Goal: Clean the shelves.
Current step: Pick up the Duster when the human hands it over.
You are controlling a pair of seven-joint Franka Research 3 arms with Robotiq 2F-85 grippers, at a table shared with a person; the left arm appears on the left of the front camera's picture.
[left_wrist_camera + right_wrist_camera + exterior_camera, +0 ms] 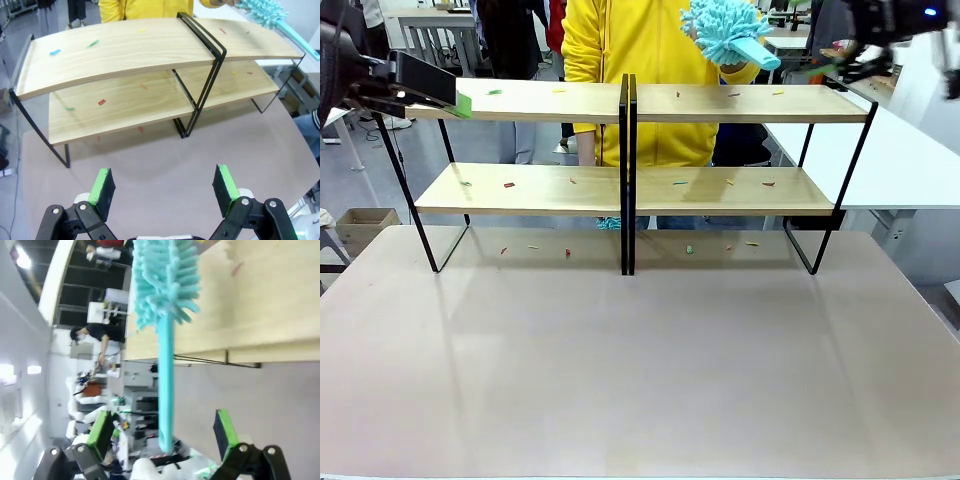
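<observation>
Bright overhead; wrist cams fisheye, blurry.

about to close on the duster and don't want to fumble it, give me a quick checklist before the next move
1. right gripper open: ok, jaws wide.
2. duster handle between its pads: no, not gripped yet.
3. person has let go of the duster: no, the hand is still holding it.
4. left gripper open and apart from the shelves: ok.
5. shelves free of scraps: not ok, bits on both tiers.
</observation>
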